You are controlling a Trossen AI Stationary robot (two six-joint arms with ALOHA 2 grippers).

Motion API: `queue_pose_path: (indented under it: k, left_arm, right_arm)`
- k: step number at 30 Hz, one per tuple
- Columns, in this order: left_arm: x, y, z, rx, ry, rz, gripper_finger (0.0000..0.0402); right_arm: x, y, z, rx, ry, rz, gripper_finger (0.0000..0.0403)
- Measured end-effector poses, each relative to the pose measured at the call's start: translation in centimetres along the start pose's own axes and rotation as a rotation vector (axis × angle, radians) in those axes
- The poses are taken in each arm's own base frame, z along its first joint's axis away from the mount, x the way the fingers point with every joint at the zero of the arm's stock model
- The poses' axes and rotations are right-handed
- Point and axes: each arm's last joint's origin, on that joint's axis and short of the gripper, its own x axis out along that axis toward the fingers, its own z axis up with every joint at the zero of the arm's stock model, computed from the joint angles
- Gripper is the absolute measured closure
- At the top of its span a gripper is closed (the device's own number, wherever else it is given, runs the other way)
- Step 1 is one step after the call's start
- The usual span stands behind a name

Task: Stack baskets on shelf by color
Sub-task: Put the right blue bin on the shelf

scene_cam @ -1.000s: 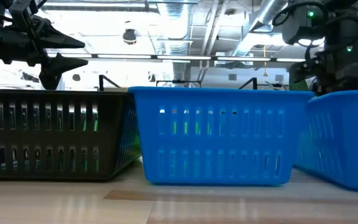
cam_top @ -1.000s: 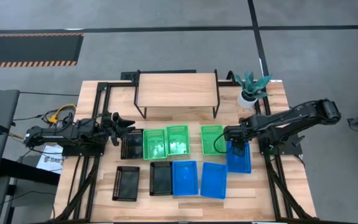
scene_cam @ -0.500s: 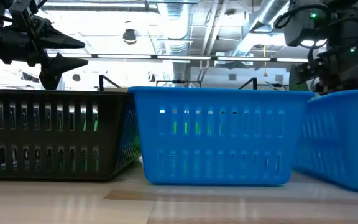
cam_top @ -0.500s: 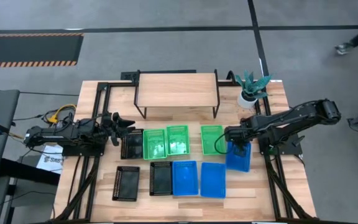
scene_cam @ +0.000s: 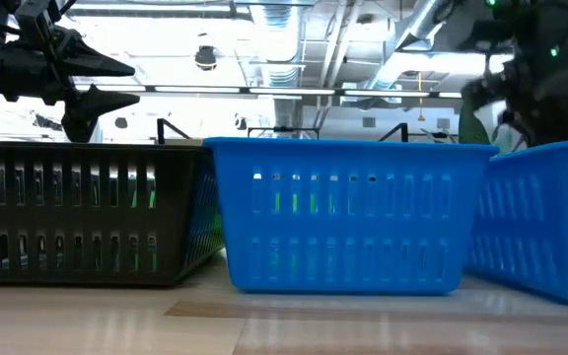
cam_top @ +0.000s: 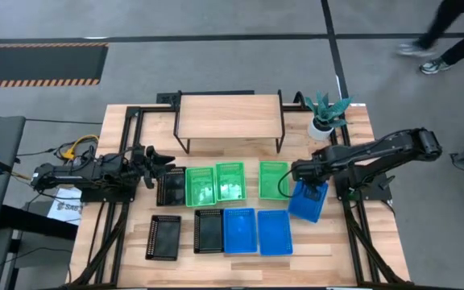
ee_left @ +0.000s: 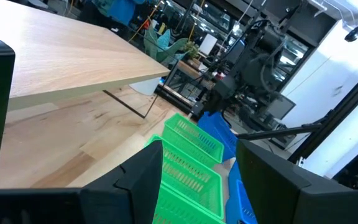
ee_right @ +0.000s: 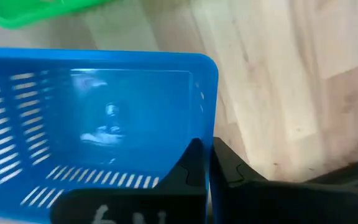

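My right gripper (cam_top: 304, 184) is shut on a blue basket (cam_top: 308, 201) at the table's right, next to a green basket (cam_top: 274, 180). Two more blue baskets (cam_top: 239, 230) (cam_top: 275, 233) stand near the front edge beside two black ones (cam_top: 208, 231) (cam_top: 163, 237). A third black basket (cam_top: 170, 187) and two green ones (cam_top: 200, 187) (cam_top: 230, 181) stand in the middle. The shelf (cam_top: 228, 117) stands at the back with nothing on its top. My left gripper (cam_top: 158, 161) is open and empty, above the table just left of the third black basket. My right gripper pinches the blue basket's far short wall at its rim (ee_right: 211, 134), near a corner. One finger (ee_right: 191, 163) is inside the basket and one (ee_right: 230, 169) outside. The fingers come from above, pointing down. The basket sits turned askew; whether it is clear of the table I cannot tell.
A potted plant (cam_top: 325, 115) stands at the back right, beside the shelf. Black frame rails run along both sides of the table (cam_top: 135, 145). Bare wood lies between the shelf's legs and the row of green baskets. A person walks on the floor beyond the table (cam_top: 449, 32).
My right gripper has gone up a little with the blue basket. The basket has turned slightly about the held end, its near end swinging toward the table's left.
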Motion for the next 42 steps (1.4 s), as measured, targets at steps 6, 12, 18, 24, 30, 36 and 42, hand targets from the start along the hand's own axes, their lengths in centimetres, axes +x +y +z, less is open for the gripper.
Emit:
queue_pose_path:
  k: [6, 12, 18, 24, 30, 36, 42]
  left_arm:
    - [0.0, 0.0, 0.0, -0.011, 0.0, 0.0, 0.0209]
    - [0.0, 0.0, 0.0, -0.026, 0.0, 0.0, 0.0209]
    - [0.0, 0.0, 0.0, -0.027, 0.0, 0.0, 0.0209]
    - [0.0, 0.0, 0.0, -0.036, -0.001, 0.0, 0.0209]
    - [0.0, 0.0, 0.0, -0.063, -0.001, 0.0, 0.0209]
    - [0.0, 0.0, 0.0, -0.08, 0.005, -0.008, 0.0209]
    - [0.0, 0.0, 0.0, -0.077, 0.004, -0.007, 0.0209]
  right_arm:
    - [-4.2, -0.4, 0.6, 0.003, -0.034, -0.04, 0.0401]
    - [-8.9, -0.7, 1.6, 0.008, -0.175, -0.022, 0.0401]
    - [-13.3, -1.4, 3.3, -0.075, -0.452, -0.079, 0.0401]
    - [-17.0, -4.7, 6.7, -0.105, -0.761, -0.167, 0.0401]
    - [-19.0, -9.0, 10.3, -0.128, -0.828, -0.24, 0.0401]
    - [-18.9, -13.3, 14.4, -0.16, -0.748, -0.257, 0.0401]
    - [-17.2, -17.0, 17.2, -0.191, -0.523, -0.227, 0.04]
